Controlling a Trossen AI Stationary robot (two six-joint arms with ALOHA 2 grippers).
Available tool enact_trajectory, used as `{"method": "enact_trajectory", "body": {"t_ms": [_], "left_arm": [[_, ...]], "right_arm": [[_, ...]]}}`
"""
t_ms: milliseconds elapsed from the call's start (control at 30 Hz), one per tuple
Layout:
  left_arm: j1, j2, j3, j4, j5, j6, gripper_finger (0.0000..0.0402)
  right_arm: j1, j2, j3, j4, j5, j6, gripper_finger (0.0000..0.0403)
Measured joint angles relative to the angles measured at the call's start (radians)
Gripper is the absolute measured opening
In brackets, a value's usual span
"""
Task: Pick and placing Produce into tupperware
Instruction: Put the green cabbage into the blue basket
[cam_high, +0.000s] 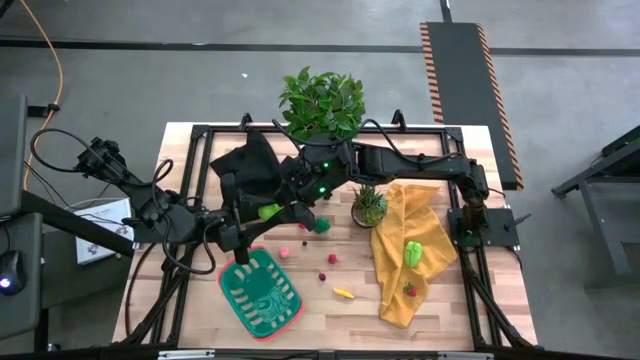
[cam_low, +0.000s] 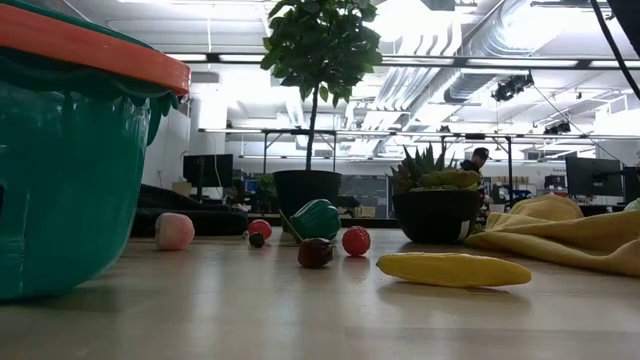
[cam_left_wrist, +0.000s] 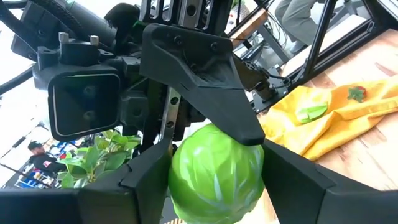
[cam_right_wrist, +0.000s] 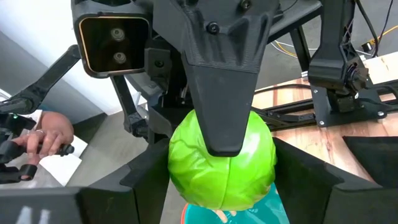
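A round light-green toy cabbage (cam_high: 267, 211) hangs in the air between both grippers, near the far side of the tupperware (cam_high: 262, 296), a green container with a red rim. My left gripper (cam_high: 250, 218) comes from the table's left, my right gripper (cam_high: 285, 207) from the right; each is shut on the cabbage. Loose produce lies on the wood: a pink piece (cam_high: 284, 252), a red one (cam_high: 331, 259), a dark one (cam_high: 322, 275), a yellow banana (cam_high: 343, 293) and a green pepper (cam_high: 321, 225). The low view shows the tupperware's wall (cam_low: 70, 160) and the banana (cam_low: 453, 269), but neither gripper. My left gripper pinches the cabbage (cam_left_wrist: 214, 171) between its two fingers (cam_left_wrist: 146, 174), which lie on opposite sides of the ball. It comes roughly level from the table's left. The cabbage is lifted clear of the table. My right gripper pinches the same cabbage (cam_right_wrist: 221, 165) between its two fingers (cam_right_wrist: 298, 180), set crosswise to the left gripper's pair. It comes slanting from the table's right and far side. One left finger (cam_right_wrist: 224, 93) lies across the cabbage's front.
A small spiky potted plant (cam_high: 368, 205) stands right of the grippers, a large leafy plant (cam_high: 322, 100) at the far edge. A black cloth (cam_high: 245, 165) lies behind the grippers. A yellow cloth (cam_high: 410, 260) on the right carries a green piece (cam_high: 412, 252) and a red one (cam_high: 409, 290).
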Motion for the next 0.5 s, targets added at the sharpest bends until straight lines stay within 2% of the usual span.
{"method": "enact_trajectory", "body": {"t_ms": [233,500], "left_arm": [[0.0,0.0,0.0,-0.001,-0.002,0.003,0.0198],[0.0,0.0,0.0,-0.001,-0.002,0.002,0.0216]], "right_arm": [[0.001,0.0,0.0,0.003,0.0,0.004,0.0232],[0.001,0.0,0.0,0.007,0.0,0.003,0.0232]]}}
